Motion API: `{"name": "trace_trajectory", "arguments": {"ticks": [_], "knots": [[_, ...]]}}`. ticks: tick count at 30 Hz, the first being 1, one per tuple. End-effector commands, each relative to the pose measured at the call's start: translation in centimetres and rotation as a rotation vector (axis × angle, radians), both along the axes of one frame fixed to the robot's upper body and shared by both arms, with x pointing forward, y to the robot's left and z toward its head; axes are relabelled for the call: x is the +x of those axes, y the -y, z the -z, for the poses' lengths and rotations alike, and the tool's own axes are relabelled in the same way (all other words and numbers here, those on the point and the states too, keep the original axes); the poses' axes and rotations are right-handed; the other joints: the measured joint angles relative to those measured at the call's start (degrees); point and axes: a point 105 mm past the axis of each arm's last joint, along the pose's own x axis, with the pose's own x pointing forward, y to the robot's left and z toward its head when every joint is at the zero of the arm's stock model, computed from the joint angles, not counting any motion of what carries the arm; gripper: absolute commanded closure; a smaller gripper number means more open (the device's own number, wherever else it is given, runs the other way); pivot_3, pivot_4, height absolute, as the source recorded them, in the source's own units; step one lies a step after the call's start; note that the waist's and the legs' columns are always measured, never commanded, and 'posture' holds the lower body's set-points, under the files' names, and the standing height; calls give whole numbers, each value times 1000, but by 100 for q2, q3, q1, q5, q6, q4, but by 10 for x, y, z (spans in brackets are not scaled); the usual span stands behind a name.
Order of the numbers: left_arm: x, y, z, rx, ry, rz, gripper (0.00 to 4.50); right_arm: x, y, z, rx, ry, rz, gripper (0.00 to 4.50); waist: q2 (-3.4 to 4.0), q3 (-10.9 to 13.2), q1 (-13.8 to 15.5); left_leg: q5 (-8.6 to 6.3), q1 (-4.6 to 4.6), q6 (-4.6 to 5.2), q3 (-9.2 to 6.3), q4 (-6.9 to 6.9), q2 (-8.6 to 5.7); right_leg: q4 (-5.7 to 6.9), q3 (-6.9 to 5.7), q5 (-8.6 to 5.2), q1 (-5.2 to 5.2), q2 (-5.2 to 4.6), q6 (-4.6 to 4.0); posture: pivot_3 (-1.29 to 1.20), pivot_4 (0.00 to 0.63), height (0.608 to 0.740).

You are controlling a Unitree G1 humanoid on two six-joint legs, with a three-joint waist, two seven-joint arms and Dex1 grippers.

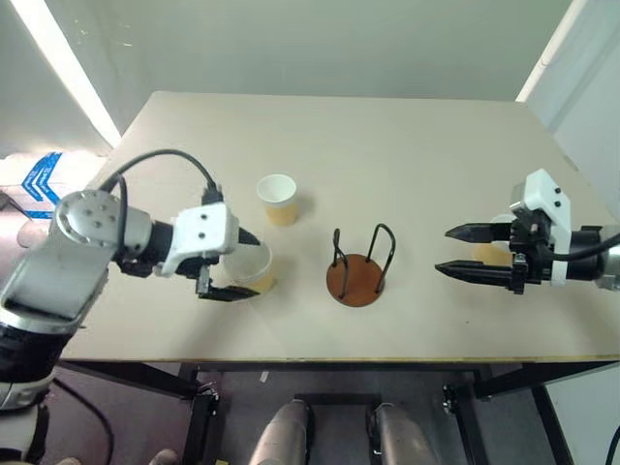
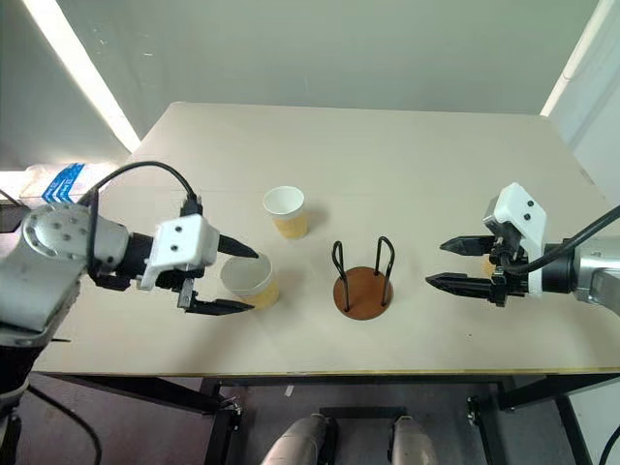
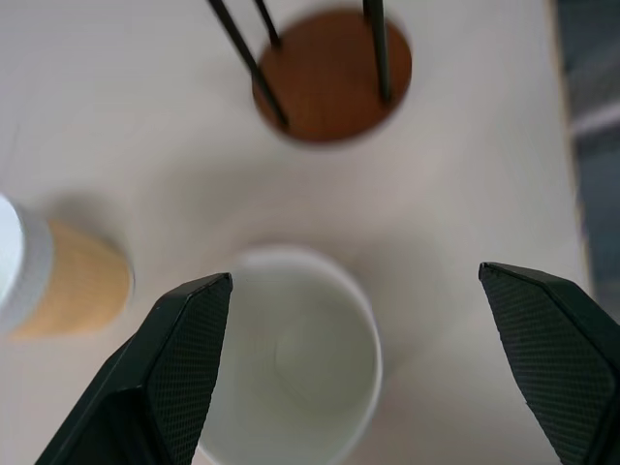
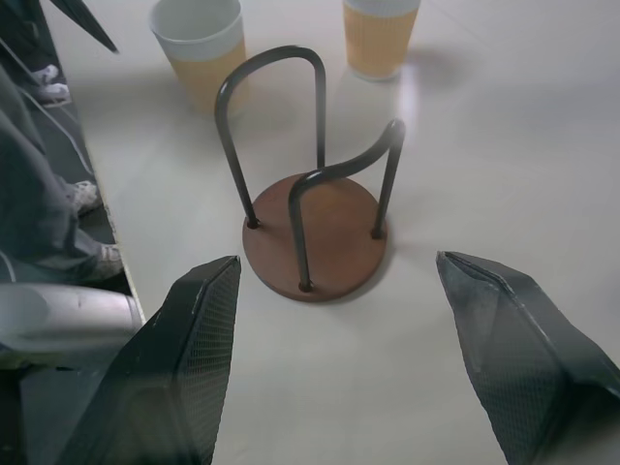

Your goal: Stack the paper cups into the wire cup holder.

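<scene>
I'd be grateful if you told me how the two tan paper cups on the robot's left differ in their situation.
The nearer tan paper cup stands between the open left gripper's black fingers, ungripped; the farther tan paper cup stands free, nothing around it. The nearer sits closer to the wire cup holder. Both are upright, mouth up, white inside.

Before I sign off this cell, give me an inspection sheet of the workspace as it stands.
Surface: beige table, bare apart from the job's things.
Job's things: wire cup holder empty, upright, mid-table. Near paper cup upright between the left hand's fingers. Far paper cup upright, standing alone. Third paper cup partly hidden behind the right hand.
Clutter: nothing seen.
Hands: left hand open, straddling the near cup, not closed. Right hand open, empty, pointing at the holder.
Cables: black cable looping above the left arm.
Surroundings: blue-and-white object beyond the table's left edge.
</scene>
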Motion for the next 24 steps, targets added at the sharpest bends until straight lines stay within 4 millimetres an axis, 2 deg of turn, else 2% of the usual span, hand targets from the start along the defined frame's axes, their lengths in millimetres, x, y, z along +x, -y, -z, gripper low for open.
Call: {"name": "trace_trajectory", "arguments": {"ticks": [1, 6, 12, 17, 20, 24], "knots": [[2, 3, -3, 55, 80, 29, 0, -1, -4, -12, -17, 45, -39, 1099, 0, 0, 6, -12, 0, -18, 0, 1, 0, 1, 0, 0, 0, 0, -3, 0, 150, 740], [7, 6, 1, 77, 94, 45, 0, 2, -4, -15, -21, 56, -41, 1099, 0, 0, 4, -22, 3, -35, 0, 1, 0, 8, -1, 0, -1, -1, -10, 0, 150, 740], [8, 8, 18, 125, 57, 98, 0, -1, -3, -13, -20, 60, -24, 1099, 0, 0, 3, -23, 5, -37, -1, 1, 0, 20, -1, -3, -4, -2, -14, 0, 150, 740], [22, 5, 28, 188, 75, 113, 0, -1, -4, -12, -13, 67, -12, 1099, 0, 0, 5, -23, 6, -40, -2, 6, 0, 30, -2, -2, -5, -2, -14, 0, 150, 740], [27, 8, 30, 207, 85, 150, 623, 0, -4, -12, -15, 81, 4, 1046, 0, 0, 5, -23, 7, -41, -2, 9, 0, 36, -1, -1, -5, -3, -16, 0, 150, 740], [28, 16, 28, 188, 87, 200, 2023, 0, -4, -13, -8, 88, 13, 1046, 0, 0, 4, -21, 7, -38, -1, 10, 0, 39, -1, -1, -5, -3, -16, 0, 150, 740]]}}
